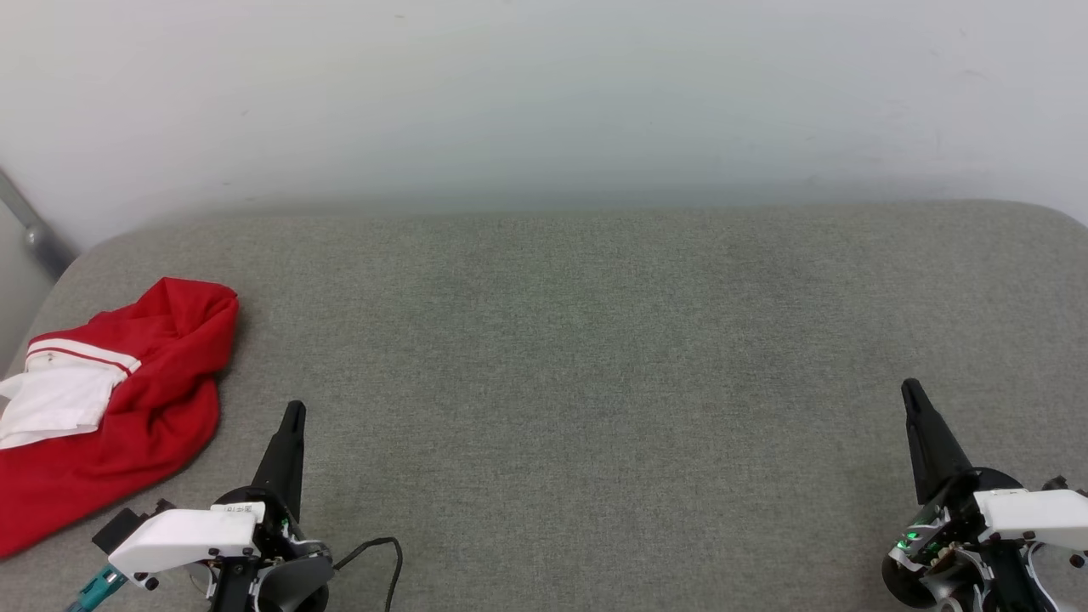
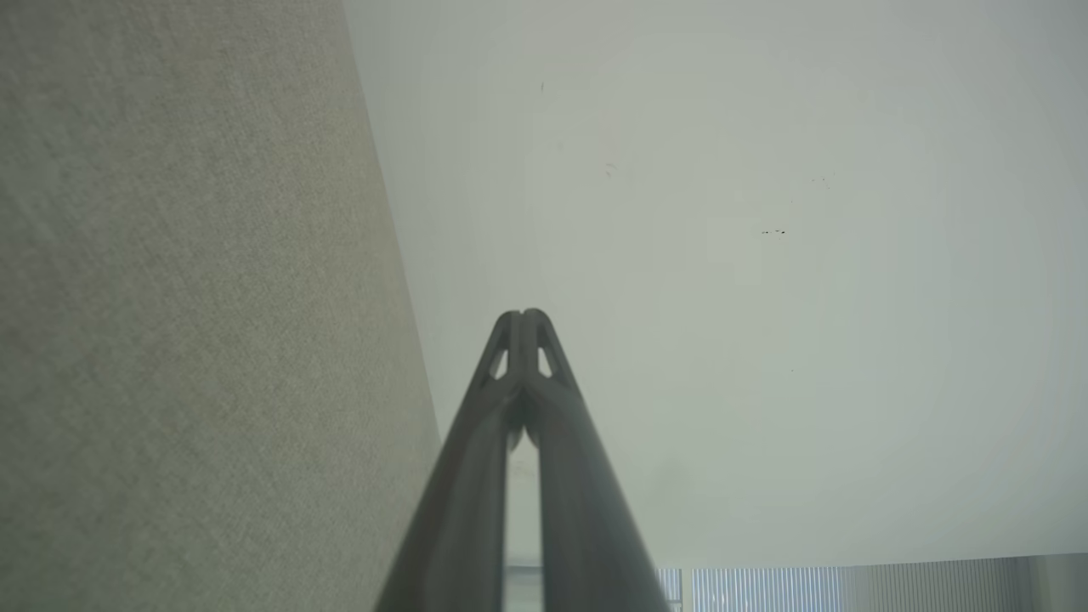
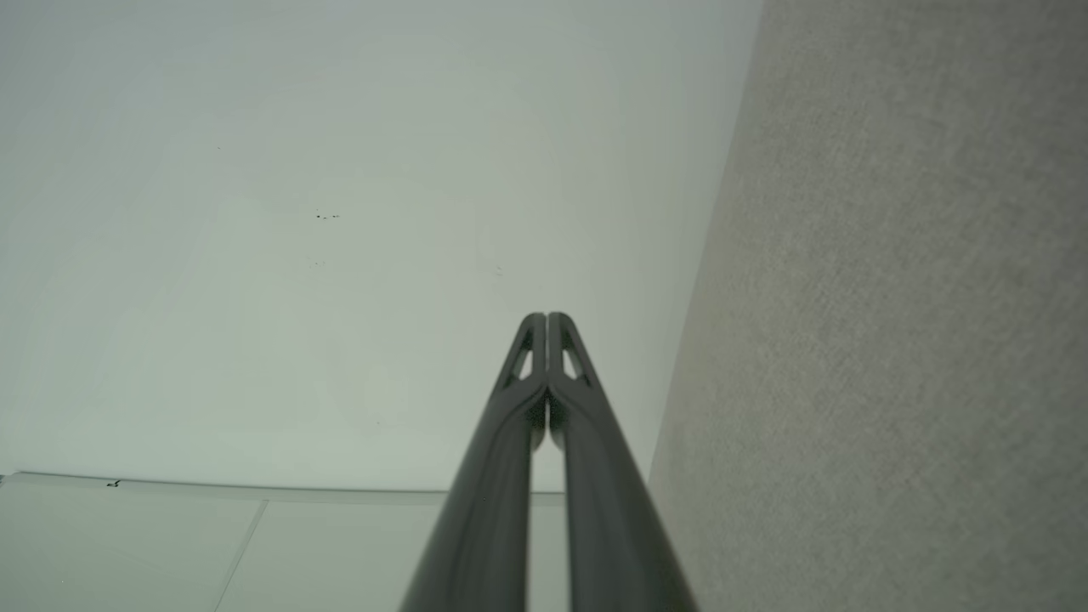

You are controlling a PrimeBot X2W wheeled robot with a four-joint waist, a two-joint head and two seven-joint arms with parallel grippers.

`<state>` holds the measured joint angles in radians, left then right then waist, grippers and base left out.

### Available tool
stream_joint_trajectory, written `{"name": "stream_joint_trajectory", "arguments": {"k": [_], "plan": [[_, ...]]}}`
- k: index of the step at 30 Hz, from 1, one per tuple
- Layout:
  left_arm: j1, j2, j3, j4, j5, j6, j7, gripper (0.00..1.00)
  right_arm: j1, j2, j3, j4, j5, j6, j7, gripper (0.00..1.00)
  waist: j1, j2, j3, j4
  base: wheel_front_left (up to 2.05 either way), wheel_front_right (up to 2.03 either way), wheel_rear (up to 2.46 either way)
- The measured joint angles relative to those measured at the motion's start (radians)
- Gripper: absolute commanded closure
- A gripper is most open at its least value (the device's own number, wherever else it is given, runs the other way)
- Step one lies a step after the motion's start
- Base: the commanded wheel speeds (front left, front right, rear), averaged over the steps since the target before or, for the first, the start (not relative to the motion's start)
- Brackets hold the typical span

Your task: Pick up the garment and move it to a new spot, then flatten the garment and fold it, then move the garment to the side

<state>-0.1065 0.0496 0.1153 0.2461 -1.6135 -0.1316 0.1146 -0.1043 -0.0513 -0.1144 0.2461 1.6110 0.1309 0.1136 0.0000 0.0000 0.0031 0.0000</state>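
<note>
Finding: the garment point(image 1: 144, 416) lies bunched at the left edge of the grey padded surface point(image 1: 595, 340), white sleeve uppermost, its long axis running diagonally from near-left to farther-right. It sits to the left of my left gripper point(image 1: 293, 410), near but apart. My right gripper point(image 1: 911, 389) is well apart, across the surface. Both grippers have their fingers pressed together, holding nothing. Judgement: the left arm is nearer; pickup not yet begun.

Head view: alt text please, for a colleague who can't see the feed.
A crumpled red-and-white garment lies at the far left of a grey fabric surface, untouched. The left gripper, shut, points up just right of it; the right gripper, also shut, sits at the lower right.
</note>
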Motion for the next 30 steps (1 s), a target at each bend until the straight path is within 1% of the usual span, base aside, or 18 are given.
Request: {"name": "stream_joint_trajectory", "arguments": {"k": [28,29,30], "plan": [[0.000,0.000,0.000,0.000,0.000,0.000,0.000,1.00,0.000,0.000,0.000,0.000,0.000,0.000,0.000,1.00,0.0000,0.0000,0.000,0.000,0.00,0.00,0.00],[0.000,0.000,0.000,0.000,0.000,0.000,0.000,0.00,0.000,0.000,0.000,0.000,0.000,0.000,0.000,0.00,0.0000,0.0000,0.000,0.000,0.00,0.00,0.00],[0.001,0.000,-0.001,0.004,0.000,0.000,0.000,0.00,0.002,0.000,0.000,0.003,0.000,0.000,0.000,0.00,0.0000,0.0000,0.000,0.000,0.00,0.00,0.00]]}}
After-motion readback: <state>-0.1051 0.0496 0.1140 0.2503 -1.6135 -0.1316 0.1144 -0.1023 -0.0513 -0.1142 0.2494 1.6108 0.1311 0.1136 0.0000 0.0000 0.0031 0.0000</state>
